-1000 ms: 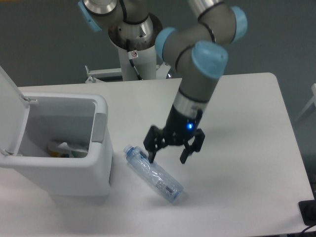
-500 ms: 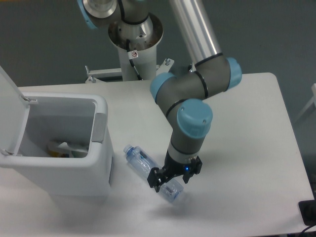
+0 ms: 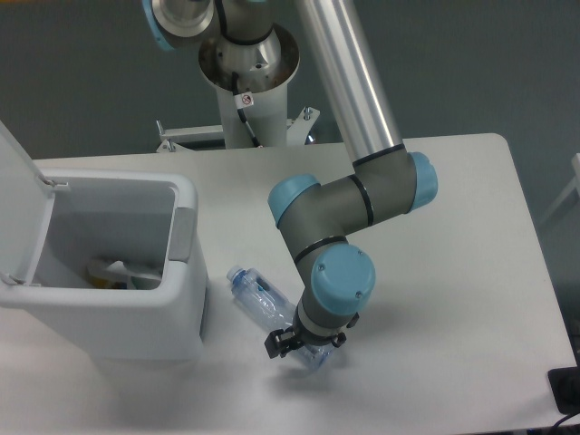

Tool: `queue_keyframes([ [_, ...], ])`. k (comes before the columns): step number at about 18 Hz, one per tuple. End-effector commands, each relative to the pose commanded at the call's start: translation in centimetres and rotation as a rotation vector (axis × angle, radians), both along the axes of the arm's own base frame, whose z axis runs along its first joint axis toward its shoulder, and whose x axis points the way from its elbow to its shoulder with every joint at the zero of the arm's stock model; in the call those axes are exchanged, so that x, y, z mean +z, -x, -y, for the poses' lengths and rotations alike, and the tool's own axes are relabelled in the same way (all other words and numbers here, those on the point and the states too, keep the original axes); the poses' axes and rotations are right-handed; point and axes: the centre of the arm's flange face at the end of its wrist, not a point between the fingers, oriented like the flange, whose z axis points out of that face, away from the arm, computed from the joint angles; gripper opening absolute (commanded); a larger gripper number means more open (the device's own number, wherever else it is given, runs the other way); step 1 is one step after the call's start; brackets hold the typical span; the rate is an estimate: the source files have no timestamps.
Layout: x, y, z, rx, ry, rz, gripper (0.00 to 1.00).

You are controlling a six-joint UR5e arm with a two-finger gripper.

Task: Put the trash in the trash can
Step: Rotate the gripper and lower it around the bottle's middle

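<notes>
- The bottle (image 3: 263, 302) lies flat on the table (image 3: 453, 272), its blue-capped end pointing up and to the left of the gripper (image 3: 303, 345), its far end hidden beneath it.
- The gripper sits low over that lower end, fingers either side of the body. They still stand spread around it and have not pinched it.
- Coming straight down across the bottle's width probably suits a lying, crushed body, which offers its narrow side to the fingers.
- The trash can (image 3: 136, 308) stands left of the gripper, near the cap end, with its lid (image 3: 18, 208) swung up, so the opening is free for a drop from above.
- Some whitish scrap (image 3: 116, 270) lies inside the can.
</notes>
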Motion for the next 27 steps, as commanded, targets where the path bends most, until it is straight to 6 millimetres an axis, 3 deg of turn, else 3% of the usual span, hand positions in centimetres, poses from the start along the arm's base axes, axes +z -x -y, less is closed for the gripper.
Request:
queue_keyframes([
  [7,-1.5,-0.3,-0.3,0.002,0.042,-0.012,0.91],
  [8,-1.5,-0.3,-0.3,0.001,0.043,-0.013,0.88],
  [12,-1.6,-0.6,-0.5,0.021,0.048,-0.016,0.59],
  [16,-1.5,-0.6,-0.7,0.021,0.054,-0.038,0.51],
  [19,0.1,-0.3,-1.1,0.025,0.032,-0.055,0.48],
  [24,5.6,0.0,-1.5,0.028,-0.044,-0.101,0.48],
  [27,10.5,0.5,-1.4,0.042,-0.164,-0.133,0.48],
])
